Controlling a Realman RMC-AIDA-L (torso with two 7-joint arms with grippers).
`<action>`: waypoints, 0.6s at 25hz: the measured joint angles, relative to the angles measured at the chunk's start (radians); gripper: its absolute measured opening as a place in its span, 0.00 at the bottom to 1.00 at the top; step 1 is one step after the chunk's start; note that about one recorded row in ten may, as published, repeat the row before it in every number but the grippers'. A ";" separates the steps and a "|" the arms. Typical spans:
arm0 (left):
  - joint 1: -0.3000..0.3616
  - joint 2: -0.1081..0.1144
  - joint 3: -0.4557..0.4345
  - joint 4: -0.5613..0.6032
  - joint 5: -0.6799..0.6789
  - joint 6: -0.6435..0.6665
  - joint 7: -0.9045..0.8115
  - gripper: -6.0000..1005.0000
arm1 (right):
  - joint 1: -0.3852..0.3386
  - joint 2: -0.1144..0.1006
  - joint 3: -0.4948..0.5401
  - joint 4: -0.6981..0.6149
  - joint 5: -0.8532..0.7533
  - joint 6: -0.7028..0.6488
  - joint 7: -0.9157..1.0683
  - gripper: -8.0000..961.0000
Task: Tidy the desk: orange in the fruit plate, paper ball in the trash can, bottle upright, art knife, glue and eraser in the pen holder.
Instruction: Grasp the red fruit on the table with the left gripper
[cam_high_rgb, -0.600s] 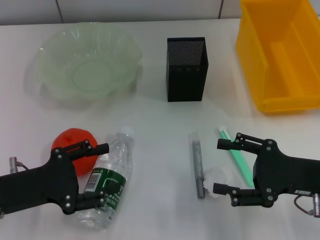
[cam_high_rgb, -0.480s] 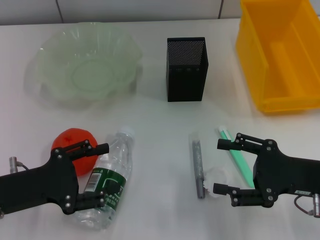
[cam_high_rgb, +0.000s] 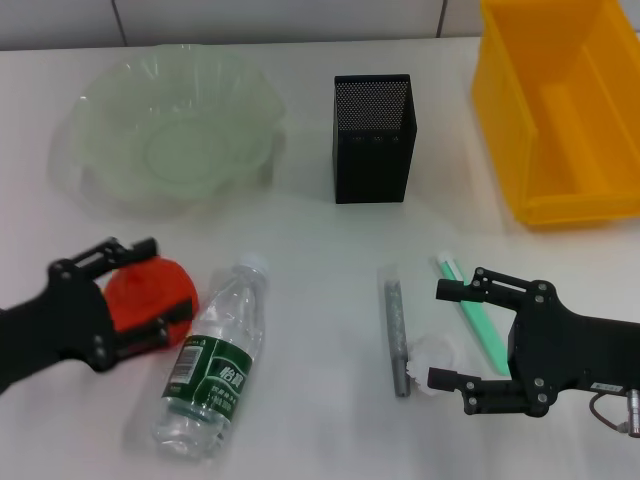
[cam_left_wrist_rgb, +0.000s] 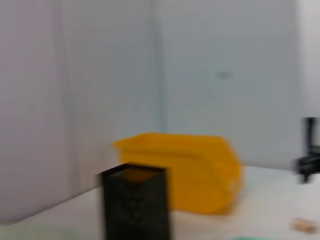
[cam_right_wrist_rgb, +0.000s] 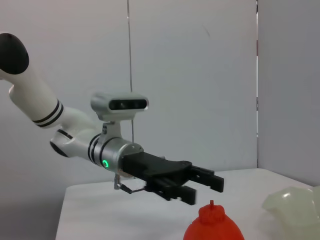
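The orange (cam_high_rgb: 150, 290) lies on the table at the front left, and the right wrist view shows it too (cam_right_wrist_rgb: 212, 227). My left gripper (cam_high_rgb: 167, 277) is open above the orange, and shows in the right wrist view (cam_right_wrist_rgb: 200, 186). The bottle (cam_high_rgb: 215, 365) lies on its side just right of the orange, cap pointing away. My right gripper (cam_high_rgb: 436, 334) is open above the table near the paper ball (cam_high_rgb: 432, 352). A grey stick-shaped tool (cam_high_rgb: 397, 325) and a green stick (cam_high_rgb: 472, 315) lie by it. The eraser (cam_left_wrist_rgb: 304, 225) shows only in the left wrist view.
The fruit plate (cam_high_rgb: 175, 140) stands at the back left. The pen holder (cam_high_rgb: 372, 140) stands at the back middle, and the trash can (cam_high_rgb: 500, 110) at the back right. The left wrist view shows the trash can (cam_left_wrist_rgb: 190, 170) behind the pen holder (cam_left_wrist_rgb: 135, 205).
My left gripper has moved left and away from over the bottle to above the orange. The bottle now lies uncovered. The right arm has not moved.
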 joint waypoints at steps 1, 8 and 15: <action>0.001 0.000 -0.017 -0.004 0.000 -0.033 -0.020 0.73 | 0.000 0.000 0.000 0.000 0.000 0.000 0.000 0.88; -0.003 -0.001 -0.028 -0.028 0.005 -0.178 -0.067 0.70 | 0.003 0.000 0.000 0.000 0.000 0.005 0.000 0.88; -0.001 0.003 -0.026 -0.025 0.007 -0.201 -0.095 0.68 | 0.000 0.000 0.000 0.000 -0.001 0.015 0.002 0.88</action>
